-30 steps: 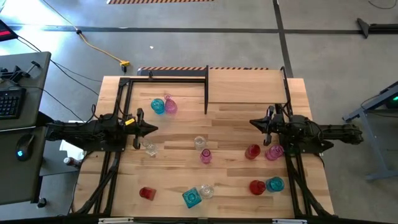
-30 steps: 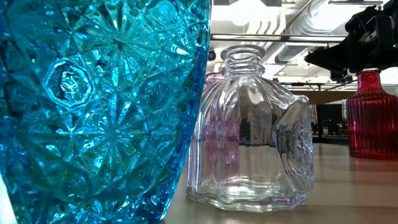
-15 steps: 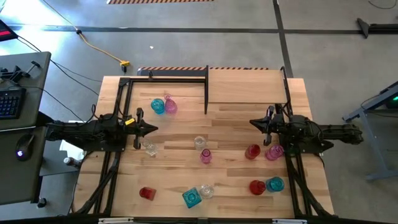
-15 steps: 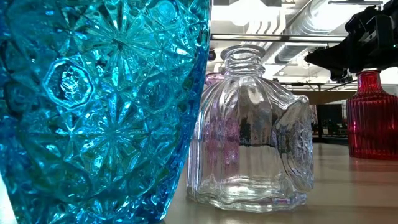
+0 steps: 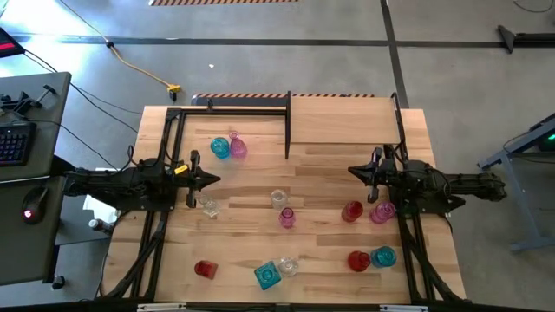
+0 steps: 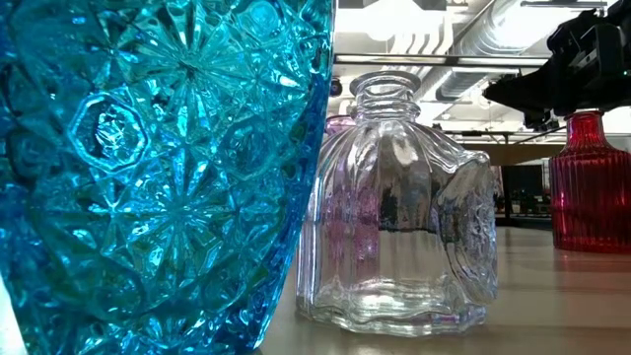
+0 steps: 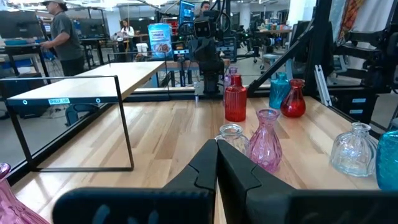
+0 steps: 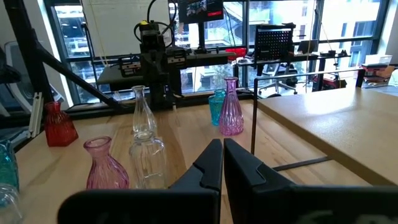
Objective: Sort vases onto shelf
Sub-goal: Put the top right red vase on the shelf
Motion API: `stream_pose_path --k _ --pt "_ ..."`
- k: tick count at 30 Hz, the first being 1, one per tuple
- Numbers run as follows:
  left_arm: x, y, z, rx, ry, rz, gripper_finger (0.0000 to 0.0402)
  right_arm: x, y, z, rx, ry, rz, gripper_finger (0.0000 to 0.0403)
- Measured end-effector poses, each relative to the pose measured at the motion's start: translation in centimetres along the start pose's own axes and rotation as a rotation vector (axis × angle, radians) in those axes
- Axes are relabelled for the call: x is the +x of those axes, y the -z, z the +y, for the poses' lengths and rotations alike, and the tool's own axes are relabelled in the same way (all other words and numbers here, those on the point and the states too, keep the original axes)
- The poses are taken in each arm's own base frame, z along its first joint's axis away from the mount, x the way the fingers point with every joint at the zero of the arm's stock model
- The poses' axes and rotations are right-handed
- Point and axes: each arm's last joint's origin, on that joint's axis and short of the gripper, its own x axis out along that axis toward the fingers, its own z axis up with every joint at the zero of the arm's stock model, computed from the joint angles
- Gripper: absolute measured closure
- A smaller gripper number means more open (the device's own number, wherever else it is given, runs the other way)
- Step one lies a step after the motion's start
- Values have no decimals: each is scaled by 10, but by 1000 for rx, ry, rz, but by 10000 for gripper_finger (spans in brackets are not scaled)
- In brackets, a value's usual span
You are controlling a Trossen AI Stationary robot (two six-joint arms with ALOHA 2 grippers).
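Observation:
Several small glass vases stand on their bases on the wooden table: a teal (image 5: 219,148) and a pink one (image 5: 238,147) at the far left, a clear (image 5: 278,199) and a pink one (image 5: 286,217) mid-table, red (image 5: 351,211) and pink (image 5: 382,212) ones on the right, and more near the front edge. The shelf (image 5: 345,120) stands at the far right. My left gripper (image 5: 215,180) is shut and empty at the table's left. My right gripper (image 5: 350,171) is shut and empty at the table's right, below the shelf's near edge.
A black metal frame (image 5: 230,108) runs along the far left of the table. A teal vase (image 6: 148,168) and a clear vase (image 6: 394,207) stand right before the low camera. People stand in the room beyond the table (image 7: 62,34).

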Motion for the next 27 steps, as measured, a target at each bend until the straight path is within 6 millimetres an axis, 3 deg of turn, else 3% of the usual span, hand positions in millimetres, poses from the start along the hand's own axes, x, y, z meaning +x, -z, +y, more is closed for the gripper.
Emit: stream_pose_path --k 27 --pt "0 0 0 0 0 0 401 0 -5 -3 7 114 -52 402"
